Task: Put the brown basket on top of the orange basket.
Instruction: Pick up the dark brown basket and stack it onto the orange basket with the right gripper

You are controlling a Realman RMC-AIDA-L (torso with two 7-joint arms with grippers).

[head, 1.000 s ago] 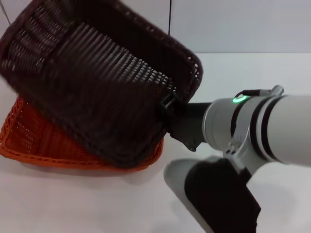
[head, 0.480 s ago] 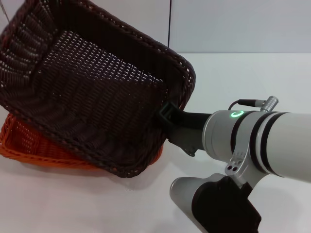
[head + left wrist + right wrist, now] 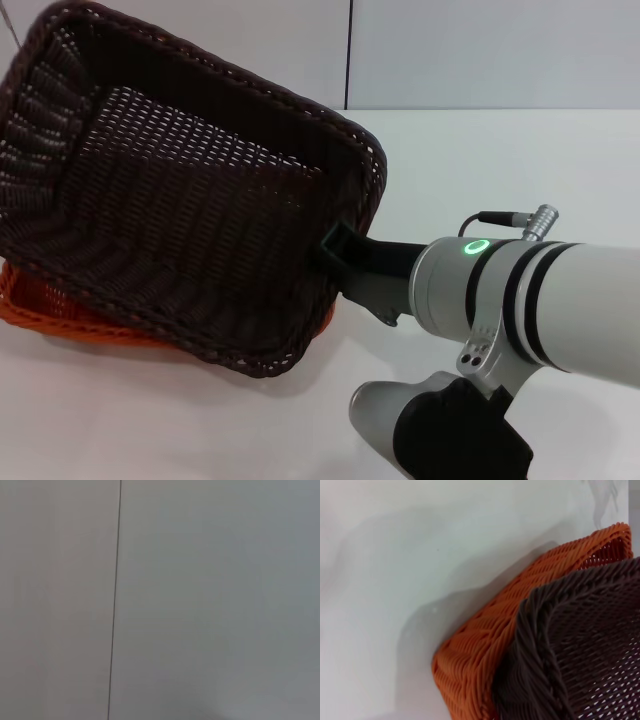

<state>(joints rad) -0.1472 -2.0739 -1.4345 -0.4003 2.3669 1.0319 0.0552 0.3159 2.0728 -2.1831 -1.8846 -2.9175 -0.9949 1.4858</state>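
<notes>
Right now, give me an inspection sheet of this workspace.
Surface: white table, bare where visible.
Job's things: brown basket tilted over the orange basket, covering most of it; orange basket on the table.
Clutter: nothing seen.
Grippers: right gripper at the brown basket's right rim, fingers hidden there; left gripper not in view.
Cables: short black cable with metal plug on the right wrist.
Surroundings: pale wall panels behind, with a vertical seam.
</notes>
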